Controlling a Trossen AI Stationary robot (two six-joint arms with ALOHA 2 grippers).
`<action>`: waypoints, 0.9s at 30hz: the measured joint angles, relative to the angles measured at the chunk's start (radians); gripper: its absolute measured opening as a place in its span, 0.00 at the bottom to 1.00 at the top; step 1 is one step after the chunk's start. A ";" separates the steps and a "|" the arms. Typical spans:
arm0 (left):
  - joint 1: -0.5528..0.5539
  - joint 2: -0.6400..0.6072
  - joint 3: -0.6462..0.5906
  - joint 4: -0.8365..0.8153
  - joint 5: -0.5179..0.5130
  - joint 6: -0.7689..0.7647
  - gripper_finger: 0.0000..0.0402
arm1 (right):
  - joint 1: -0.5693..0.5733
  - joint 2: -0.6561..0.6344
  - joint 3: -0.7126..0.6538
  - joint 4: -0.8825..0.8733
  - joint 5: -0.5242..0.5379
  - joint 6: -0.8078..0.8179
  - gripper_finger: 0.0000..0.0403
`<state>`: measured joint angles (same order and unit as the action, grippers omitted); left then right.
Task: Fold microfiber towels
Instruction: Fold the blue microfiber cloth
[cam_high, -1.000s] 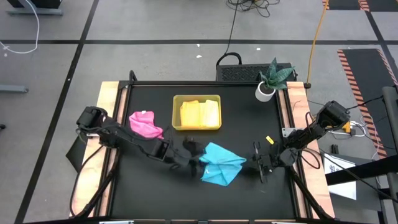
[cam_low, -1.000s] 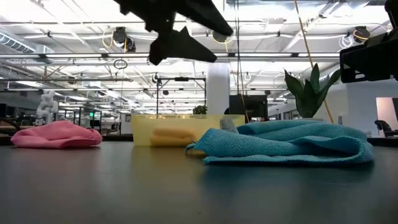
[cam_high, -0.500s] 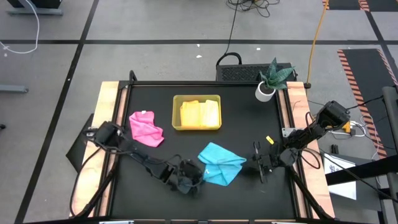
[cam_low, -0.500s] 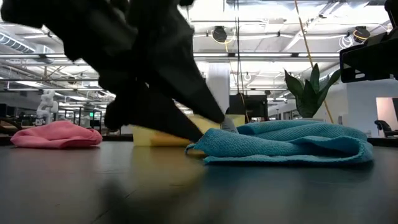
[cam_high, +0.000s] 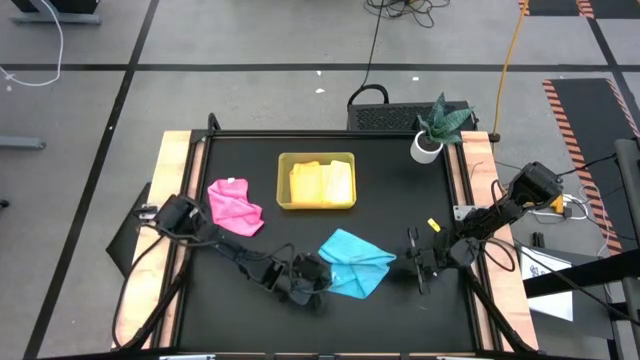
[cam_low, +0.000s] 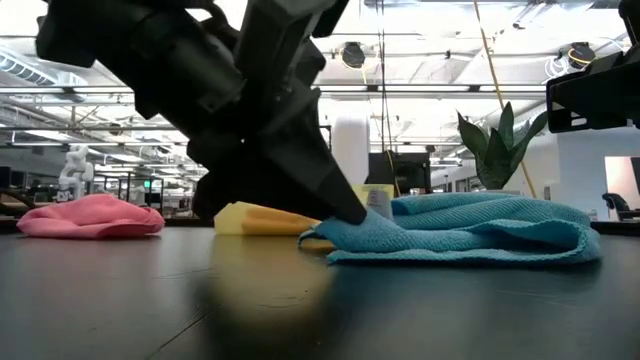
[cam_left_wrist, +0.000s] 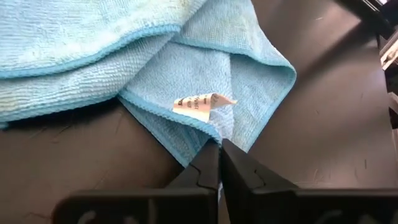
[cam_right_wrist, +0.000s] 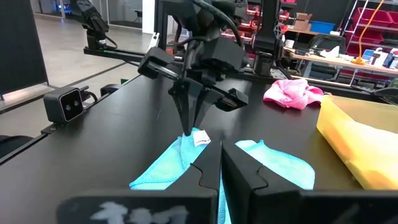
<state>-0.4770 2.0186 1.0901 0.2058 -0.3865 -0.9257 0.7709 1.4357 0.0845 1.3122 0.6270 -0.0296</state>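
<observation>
Left gripper (cam_left_wrist: 219, 144) had dropped, jaws pinched on sky blue towel's (cam_high: 352, 262) corner by label (cam_left_wrist: 200, 105); best lifted slowly.

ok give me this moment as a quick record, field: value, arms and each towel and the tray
left gripper: shut on a corner of the blue towel, near its white tag
right gripper: shut, holding nothing, waiting on the blue towel's right
blue towel state: crumpled, unfolded, near the front of the table
pink towel: bunched, left of the tray
tray: behind the blue towel, holds a folded yellow towel
orange towel: not seen
</observation>
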 joint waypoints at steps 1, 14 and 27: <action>0.004 -0.001 0.000 0.000 0.012 0.000 0.02 | 0.000 0.000 0.000 0.000 0.000 0.000 0.01; 0.025 -0.184 0.515 -0.654 -0.116 0.337 0.00 | 0.000 0.000 0.000 0.000 0.000 -0.006 0.01; 0.023 -0.170 0.791 -1.386 -0.151 0.379 0.00 | 0.000 0.000 0.000 -0.003 0.000 -0.008 0.01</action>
<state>-0.4538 1.8486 1.8815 -1.1800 -0.5373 -0.5464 0.7708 1.4357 0.0841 1.3090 0.6270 -0.0372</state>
